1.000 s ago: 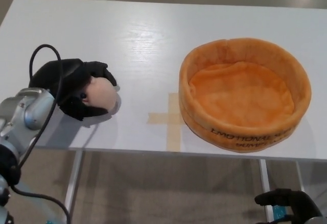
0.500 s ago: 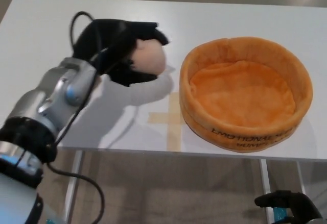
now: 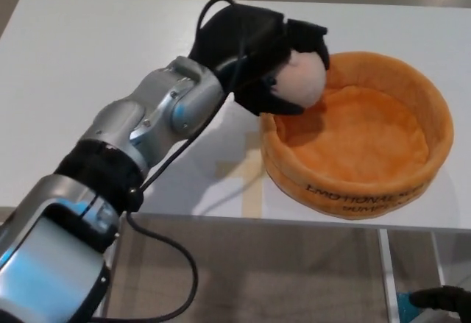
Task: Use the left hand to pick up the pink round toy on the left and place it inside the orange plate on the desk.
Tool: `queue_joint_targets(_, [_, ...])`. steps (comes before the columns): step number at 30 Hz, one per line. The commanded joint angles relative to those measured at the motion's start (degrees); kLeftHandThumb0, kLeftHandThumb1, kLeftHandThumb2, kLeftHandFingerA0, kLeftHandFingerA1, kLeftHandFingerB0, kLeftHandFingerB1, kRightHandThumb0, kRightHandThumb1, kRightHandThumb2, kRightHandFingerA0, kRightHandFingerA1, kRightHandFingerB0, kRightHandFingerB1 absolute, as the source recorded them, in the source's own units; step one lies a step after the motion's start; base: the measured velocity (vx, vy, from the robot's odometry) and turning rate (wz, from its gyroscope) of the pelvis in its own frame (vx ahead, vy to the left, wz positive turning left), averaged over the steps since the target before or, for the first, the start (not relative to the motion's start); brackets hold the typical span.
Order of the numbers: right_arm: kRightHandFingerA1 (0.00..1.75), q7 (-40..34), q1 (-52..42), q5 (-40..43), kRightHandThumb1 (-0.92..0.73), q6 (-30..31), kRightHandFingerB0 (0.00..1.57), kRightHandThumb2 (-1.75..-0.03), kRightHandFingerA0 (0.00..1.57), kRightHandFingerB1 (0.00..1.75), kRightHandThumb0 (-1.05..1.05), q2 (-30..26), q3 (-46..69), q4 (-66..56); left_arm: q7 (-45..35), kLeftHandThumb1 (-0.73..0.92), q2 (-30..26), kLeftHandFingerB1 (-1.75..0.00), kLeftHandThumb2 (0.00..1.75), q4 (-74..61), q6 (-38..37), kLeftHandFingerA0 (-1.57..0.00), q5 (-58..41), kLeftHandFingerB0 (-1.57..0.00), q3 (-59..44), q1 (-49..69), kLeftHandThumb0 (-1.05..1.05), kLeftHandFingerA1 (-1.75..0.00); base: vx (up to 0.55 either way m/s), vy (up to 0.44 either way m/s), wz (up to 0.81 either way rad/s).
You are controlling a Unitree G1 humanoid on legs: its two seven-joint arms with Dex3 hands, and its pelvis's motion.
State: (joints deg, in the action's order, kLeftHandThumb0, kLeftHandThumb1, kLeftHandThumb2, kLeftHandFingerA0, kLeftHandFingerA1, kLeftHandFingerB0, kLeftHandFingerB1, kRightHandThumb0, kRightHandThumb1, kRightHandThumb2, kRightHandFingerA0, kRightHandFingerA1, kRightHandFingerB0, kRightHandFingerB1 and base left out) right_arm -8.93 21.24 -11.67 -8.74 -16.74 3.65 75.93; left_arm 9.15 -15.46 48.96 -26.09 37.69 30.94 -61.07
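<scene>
My left hand (image 3: 257,54) is shut on the pink round toy (image 3: 302,79), which shows as a pale pink ball between the black fingers. Hand and toy hang above the left rim of the orange plate (image 3: 412,183), a soft round basket with raised walls on the right side of the white desk (image 3: 88,73). The toy sits just over the plate's inner left edge. The plate's floor holds nothing. Only a dark tip of my right hand (image 3: 441,301) shows at the lower right corner, below the desk edge.
A cross of tan tape (image 3: 246,179) is stuck to the desk left of the plate, near the front edge. My silver left forearm (image 3: 147,132) stretches diagonally across the desk's left half, with a black cable looping beside it.
My left arm has carried the pink toy to the right, from beside the plate to above its left rim. The right hand has shifted sideways in the corner.
</scene>
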Motion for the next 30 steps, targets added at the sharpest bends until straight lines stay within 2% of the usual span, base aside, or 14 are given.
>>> queue_joint_targets(1, [0.75,-2.60,-2.20,0.11,-0.42,1.13,0.62,-0.69,0.63,0.64,-0.26,-1.76,0.22,0.43,-1.19,0.75,1.97,-1.04,0.64,-1.35,0.97,-0.82,2.81,-0.82,1.37,-1.93,-0.21,-1.56,0.00,0.000,0.00])
queue_joint_targets(4, [0.73,-2.71,-2.25,-0.02,-0.43,1.34,0.63,-0.66,0.62,0.63,-0.29,-1.90,0.06,0.49,-1.06,0.70,2.53,-0.82,0.64,-1.65,1.14,-0.84,3.43,-0.88,1.86,-2.54,-0.19,-1.58,0.00,0.000,0.00])
queue_joint_targets(7, [0.73,-2.69,-2.31,0.26,-0.41,1.37,0.65,-0.68,0.62,0.65,-0.27,-1.89,0.29,0.49,-1.35,0.69,3.44,-0.75,0.63,-1.97,1.03,-0.87,3.42,-0.91,2.12,-2.80,-0.16,-1.54,0.00,0.000,0.00])
queue_joint_targets(8, [0.73,-2.84,-2.21,0.36,-0.41,1.35,0.66,-0.68,0.62,0.64,-0.27,-1.84,0.37,0.49,-2.30,0.49,3.85,-0.49,0.81,-1.56,0.73,-0.79,2.86,-0.40,2.10,-2.81,-0.42,-0.84,0.00,0.000,0.00])
queue_joint_targets(10, [0.73,-3.13,-2.05,0.20,-0.41,1.40,0.66,-0.68,0.62,0.64,-0.27,-1.82,0.22,0.48,-3.57,0.49,4.15,-0.49,0.81,-0.99,0.51,-0.79,2.31,-0.40,2.10,-2.81,-0.42,-0.84,0.00,0.000,0.00])
queue_joint_targets(11, [0.73,-3.04,-2.04,0.12,-0.42,1.40,0.63,-0.67,0.62,0.63,-0.27,-1.83,0.13,0.49,-6.48,0.51,3.90,-0.30,0.77,-0.96,1.10,-0.07,2.55,-0.07,2.81,-3.03,-0.72,-0.38,0.00,0.000,0.00])
queue_joint_targets(12, [0.73,-2.97,-2.03,0.06,-0.42,1.41,0.63,-0.67,0.62,0.63,-0.27,-1.84,0.06,0.49,-8.68,0.51,3.71,-0.30,0.77,-0.95,1.54,-0.07,2.75,-0.07,3.33,-3.20,-0.72,-0.38,0.00,0.000,0.00])
queue_joint_targets(13, [0.73,-2.71,-2.00,0.29,-0.42,1.36,0.65,-0.67,0.62,0.64,-0.26,-1.66,0.23,0.47,-13.51,0.48,3.56,-0.13,0.87,-1.05,3.30,0.00,3.15,0.00,4.49,-3.28,-0.81,-0.05,0.00,0.000,0.00])
queue_joint_targets(15, [0.76,-2.43,-2.06,0.57,-0.35,1.19,0.63,-0.78,0.62,0.69,-0.29,-1.60,0.47,0.44,-15.44,0.48,3.67,-0.06,0.87,-1.15,4.03,0.00,2.96,0.00,4.78,-3.02,-0.84,0.00,0.00,0.000,0.00])
queue_joint_targets(17, [0.73,-2.10,-2.15,0.69,-0.40,1.03,0.65,-0.68,0.62,0.64,-0.27,-1.67,0.56,0.43,-17.47,0.49,3.83,-0.05,0.88,-1.10,4.60,0.00,2.50,0.00,5.05,-2.76,-0.85,0.00,0.00,0.000,0.00])
queue_joint_targets(25, [0.79,-1.52,-2.36,0.69,-0.33,-0.07,0.62,-0.78,0.64,0.69,-0.24,-1.64,0.57,0.14,-23.41,0.54,4.22,-0.04,0.99,-1.47,6.00,0.00,2.19,0.00,6.04,-3.12,-0.96,0.00,0.00,0.000,0.00])
queue_joint_targets(26, [0.78,-1.68,-2.29,0.29,-0.36,-0.28,0.65,-0.71,0.64,0.65,-0.24,-1.64,0.17,0.07,-23.92,0.71,4.25,-0.09,0.64,-1.73,6.37,0.00,2.18,0.00,5.93,-3.26,-1.03,0.00,0.00,0.000,0.00])
queue_joint_targets(27, [0.76,-1.78,-2.10,0.17,-0.37,-0.12,0.63,-0.71,0.62,0.65,-0.23,-1.49,0.03,0.05,-23.53,0.58,4.22,-0.03,1.03,-1.74,6.25,0.00,2.28,0.00,5.82,-3.46,-0.99,0.00,0.00,0.000,0.00])
queue_joint_targets(30, [0.81,-1.60,-1.78,0.89,-0.36,0.22,0.64,-0.72,0.64,0.66,-0.20,-0.97,0.59,-0.02,-23.12,0.60,3.98,-0.03,1.03,-2.34,5.54,0.00,1.80,0.00,5.09,-3.44,-1.00,0.00,0.00,0.000,0.00])
